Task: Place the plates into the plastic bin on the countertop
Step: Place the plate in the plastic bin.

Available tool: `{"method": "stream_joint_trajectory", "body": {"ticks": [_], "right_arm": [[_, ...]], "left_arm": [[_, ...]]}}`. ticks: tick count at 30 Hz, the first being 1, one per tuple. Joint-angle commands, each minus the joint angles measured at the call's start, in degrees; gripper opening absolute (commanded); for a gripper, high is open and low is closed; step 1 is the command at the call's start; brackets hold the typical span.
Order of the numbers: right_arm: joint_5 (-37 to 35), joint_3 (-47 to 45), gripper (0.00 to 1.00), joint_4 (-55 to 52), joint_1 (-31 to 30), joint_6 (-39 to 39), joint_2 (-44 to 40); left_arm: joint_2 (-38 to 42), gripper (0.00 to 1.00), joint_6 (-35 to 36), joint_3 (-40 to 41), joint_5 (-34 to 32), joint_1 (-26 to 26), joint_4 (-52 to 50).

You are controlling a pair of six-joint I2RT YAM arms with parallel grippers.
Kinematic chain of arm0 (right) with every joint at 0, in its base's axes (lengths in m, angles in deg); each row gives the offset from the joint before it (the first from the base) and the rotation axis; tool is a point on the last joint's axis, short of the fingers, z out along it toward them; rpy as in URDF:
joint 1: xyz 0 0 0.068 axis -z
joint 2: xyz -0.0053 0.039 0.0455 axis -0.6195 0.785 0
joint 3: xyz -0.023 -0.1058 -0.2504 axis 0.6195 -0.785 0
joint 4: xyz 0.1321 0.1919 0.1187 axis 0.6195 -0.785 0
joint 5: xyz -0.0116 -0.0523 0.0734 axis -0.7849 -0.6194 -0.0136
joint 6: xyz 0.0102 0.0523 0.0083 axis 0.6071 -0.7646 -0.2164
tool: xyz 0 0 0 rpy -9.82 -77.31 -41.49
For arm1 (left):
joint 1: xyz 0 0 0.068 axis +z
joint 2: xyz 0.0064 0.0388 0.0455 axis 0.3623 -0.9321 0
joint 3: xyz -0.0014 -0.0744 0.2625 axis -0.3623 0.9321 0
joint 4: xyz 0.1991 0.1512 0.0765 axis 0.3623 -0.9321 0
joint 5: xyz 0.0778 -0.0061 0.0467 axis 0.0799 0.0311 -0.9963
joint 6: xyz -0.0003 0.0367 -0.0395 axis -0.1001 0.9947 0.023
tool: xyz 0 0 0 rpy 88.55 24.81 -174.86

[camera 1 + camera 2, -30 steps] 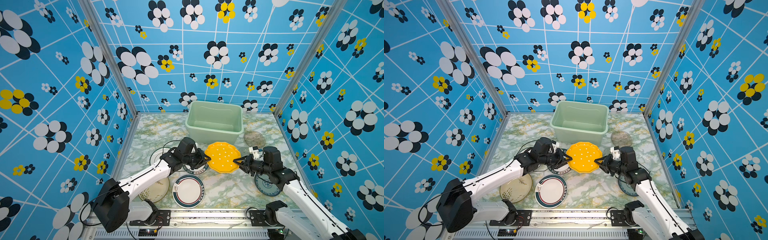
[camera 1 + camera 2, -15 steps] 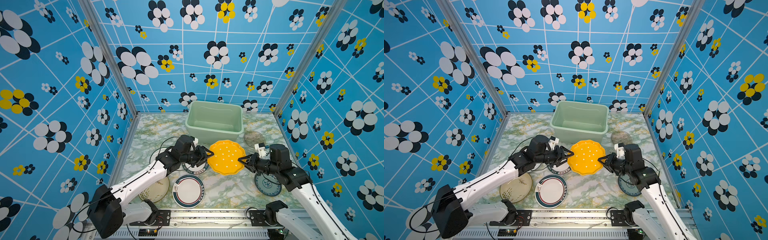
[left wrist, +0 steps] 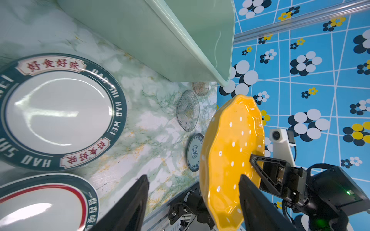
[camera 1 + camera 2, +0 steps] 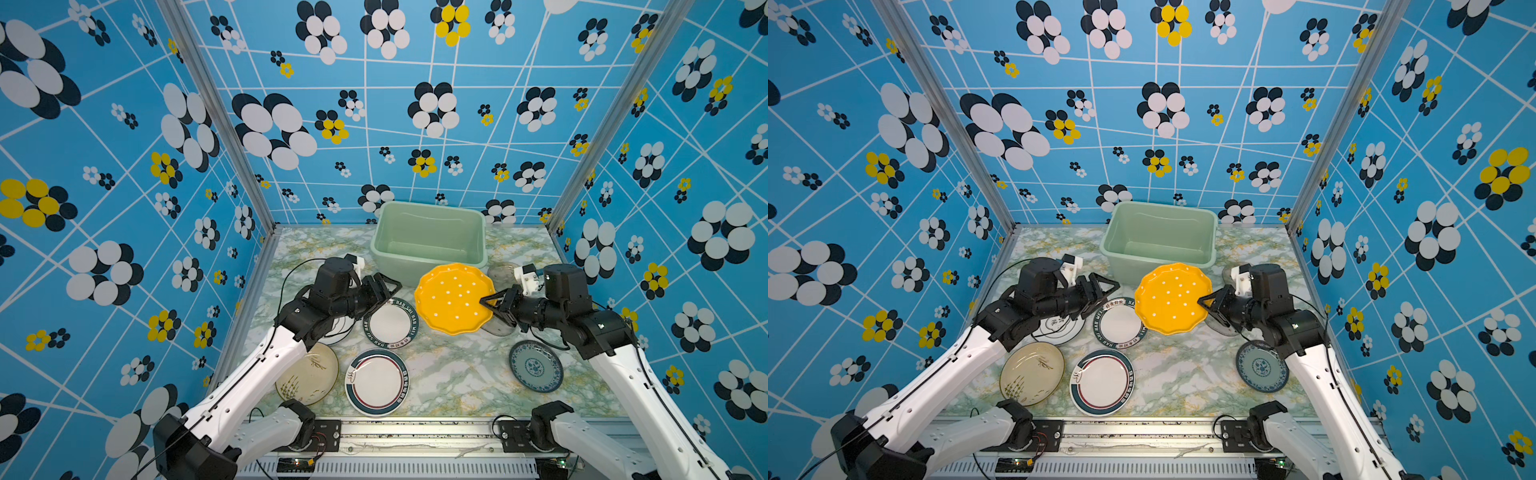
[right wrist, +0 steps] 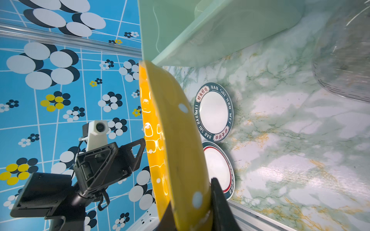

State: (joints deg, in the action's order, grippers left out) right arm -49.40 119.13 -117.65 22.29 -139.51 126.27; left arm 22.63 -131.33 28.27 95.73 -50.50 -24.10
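Well, the marble-patterned countertop (image 4: 449, 374) fills the floor of the booth, and at its far edge sits the plastic bin (image 4: 395, 270), pale mint green, open side up. Just in front of the bin's near wall hangs the yellow plate (image 4: 453, 297), scalloped and white-dotted. It is lifted off the surface and tilted, its far edge overlapping the bin's rim in both top views, yet it is outside the tub. The other plates lie flat on the marble. The lettered white plate (image 4: 390, 322) is just beside the yellow one, the red-ringed white plate (image 4: 377, 382) is near the front rail, and the cream plate (image 4: 309, 376) lies next to that. A third white plate (image 4: 338, 330) is half hidden under the left arm, and the blue-white plate (image 4: 536, 366) lies over on the right. Two clear glass plates (image 4: 500, 270) lie near the right arm, one partly beneath the yellow plate. And the right gripper (image 4: 488, 306) is pinched tight on the yellow plate's rim, carrying it alone. The left gripper (image 4: 388, 296) has its jaws spread wide, holding nothing, just apart from the plate's opposite edge.
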Motion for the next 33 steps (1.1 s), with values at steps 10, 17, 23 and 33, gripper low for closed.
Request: {"method": "stream_joint_trajectory", "body": {"ticks": [10,17,23,33], "right_arm": [[-0.93,21.54,0.0,12.35,-0.27,-0.92,22.14],[-0.93,35.09,0.0,14.67,-0.38,-0.66,36.97],[-2.29,44.96,0.0,13.97,-0.9,1.55,47.87],[-3.49,59.74,0.0,9.75,-2.57,5.34,62.21]], "left_arm": [[-0.77,0.85,19.38,-14.44,-3.22,10.07,-18.1],[-5.68,0.94,23.81,-19.87,-4.82,12.16,-17.06],[-9.01,0.94,24.37,-21.1,-5.93,13.8,-13.07],[-9.28,0.95,25.76,-17.18,-5.52,13.97,-6.92]]}}
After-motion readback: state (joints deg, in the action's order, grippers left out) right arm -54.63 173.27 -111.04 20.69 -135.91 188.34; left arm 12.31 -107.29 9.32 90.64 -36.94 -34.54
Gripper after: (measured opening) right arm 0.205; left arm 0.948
